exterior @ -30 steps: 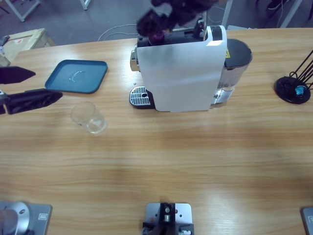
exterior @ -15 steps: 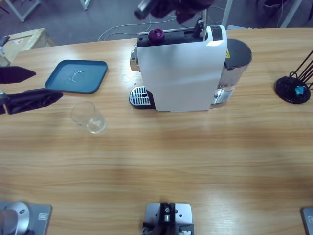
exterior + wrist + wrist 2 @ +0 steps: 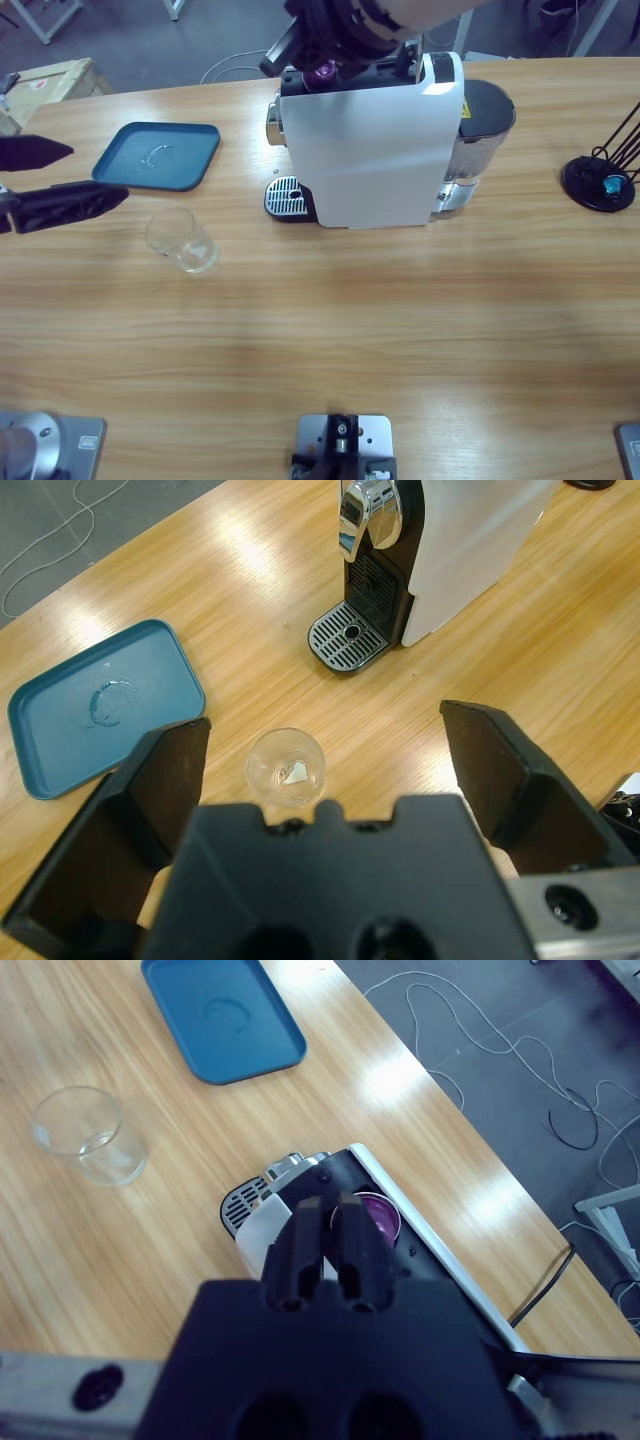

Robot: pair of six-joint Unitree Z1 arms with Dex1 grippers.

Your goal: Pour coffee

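The right claw, pressed together, had come back down onto the purple capsule, likely seating it. The left claw stayed spread above the empty glass.

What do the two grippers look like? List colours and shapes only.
Left gripper: matte black, two broad wedge-shaped jaws on a blocky black body with round holes, a silver-grey plate beside it. Right gripper: the same black, two narrow ridged jaws on a rounded black body above a grey plate.

Beyond the long wooden table, a grey floor carries loose cables.
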